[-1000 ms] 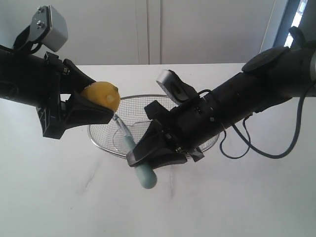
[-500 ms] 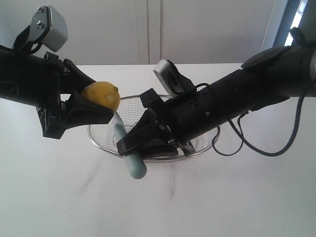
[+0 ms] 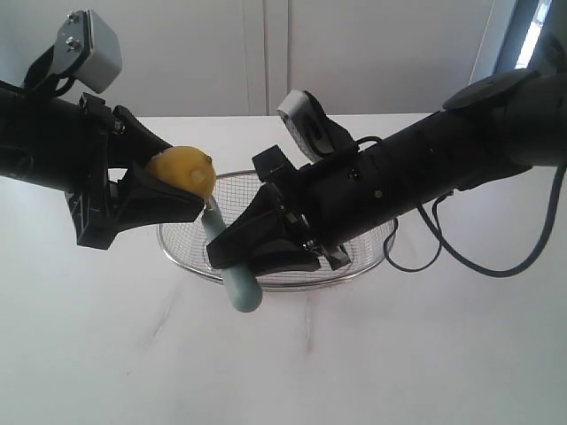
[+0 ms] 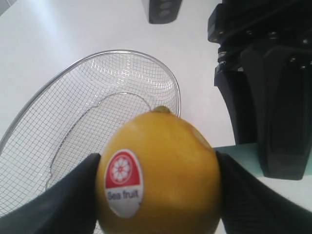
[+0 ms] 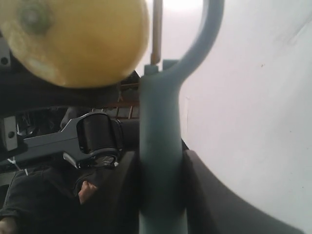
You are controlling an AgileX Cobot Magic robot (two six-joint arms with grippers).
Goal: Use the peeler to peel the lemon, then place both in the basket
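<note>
Over the desk's [image 3: 425, 354] middle, above basket [image 4: 122, 50] rim | left hand [image 3: 180, 181] clamped on lemon [image 4: 161, 170] | right hand [image 3: 254, 257] gripping peeler [image 3: 239, 290] | peeler steeply tilted, blade end up, just beside lemon

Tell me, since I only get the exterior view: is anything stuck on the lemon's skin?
Observer: Yes, the left wrist view shows a red-and-white sticker reading "Sea fruit" on the lemon, held in the left hand.
Operator: Is the peeler properly clamped?
Observer: The right wrist view shows the right hand pressing both sides of the peeler handle.
Operator: Blade on the fruit?
Observer: The blade sits right beside the lemon's edge there; contact I cannot tell.
</note>
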